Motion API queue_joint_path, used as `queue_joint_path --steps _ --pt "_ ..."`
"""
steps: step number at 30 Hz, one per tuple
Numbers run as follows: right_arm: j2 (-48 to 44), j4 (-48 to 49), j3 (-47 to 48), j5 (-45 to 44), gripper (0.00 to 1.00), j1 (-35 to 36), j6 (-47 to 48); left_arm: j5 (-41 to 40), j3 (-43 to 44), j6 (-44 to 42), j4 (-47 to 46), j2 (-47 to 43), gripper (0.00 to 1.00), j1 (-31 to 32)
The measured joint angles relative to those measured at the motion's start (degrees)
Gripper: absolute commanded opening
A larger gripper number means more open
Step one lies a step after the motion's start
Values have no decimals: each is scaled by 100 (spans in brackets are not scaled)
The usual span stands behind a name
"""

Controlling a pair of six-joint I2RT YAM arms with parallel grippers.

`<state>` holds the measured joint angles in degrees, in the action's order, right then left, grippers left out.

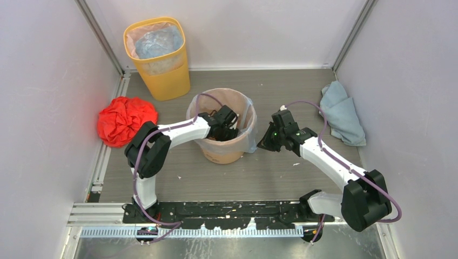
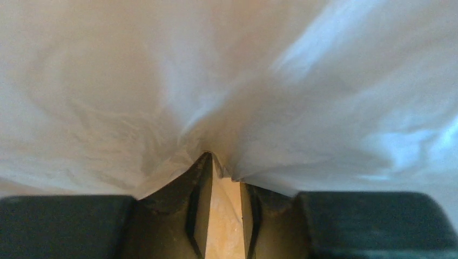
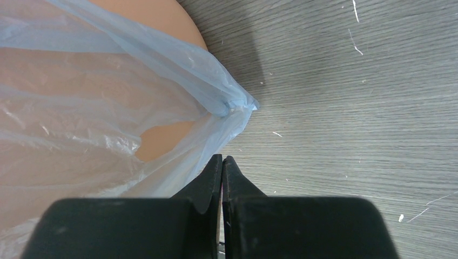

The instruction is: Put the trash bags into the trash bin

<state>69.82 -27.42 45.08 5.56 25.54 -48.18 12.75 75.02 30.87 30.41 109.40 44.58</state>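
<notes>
The round orange trash bin (image 1: 224,154) stands mid-table, lined with a translucent pale trash bag (image 1: 249,125) that hangs over its rim. My left gripper (image 1: 229,129) reaches down inside the bin. In the left wrist view its jaws (image 2: 224,170) stand only narrowly apart, and the bag film (image 2: 162,81) gathers into a pucker pinched at their tips. My right gripper (image 1: 265,143) is shut and holds nothing, just outside the bin's right wall. In the right wrist view its tips (image 3: 222,158) sit just short of a hanging corner of the bag (image 3: 237,105) over the orange wall (image 3: 156,19).
A crumpled red bag (image 1: 126,120) lies against the left wall. A taller yellow bin (image 1: 159,56) with a liner stands at the back left. A pale blue crumpled cloth (image 1: 341,110) lies at the right wall. Grey floor (image 1: 270,178) shows in front of the bin.
</notes>
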Motion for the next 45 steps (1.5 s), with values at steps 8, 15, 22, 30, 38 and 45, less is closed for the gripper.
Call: queue_joint_path --steps 8,15,22,30,38,45 --pt "0 -2 2 0 6 0 0 -127 566 -160 479 -17 44 0" --pt "-2 -50 28 -4 21 0 31 -208 1228 -345 833 -201 50 0" --pt "-9 -490 339 -210 34 0 260 -199 1821 -551 1204 -470 55 0" --pt "-251 -1228 1062 -697 35 0 702 -190 2129 -763 1867 -638 55 0" --pt "-339 -2017 2256 -1106 51 0 1128 -426 2212 -920 2389 -1550 58 -13" --pt "48 -2341 3285 -1016 58 13 1434 -748 2846 -1189 2717 -2457 67 -431"
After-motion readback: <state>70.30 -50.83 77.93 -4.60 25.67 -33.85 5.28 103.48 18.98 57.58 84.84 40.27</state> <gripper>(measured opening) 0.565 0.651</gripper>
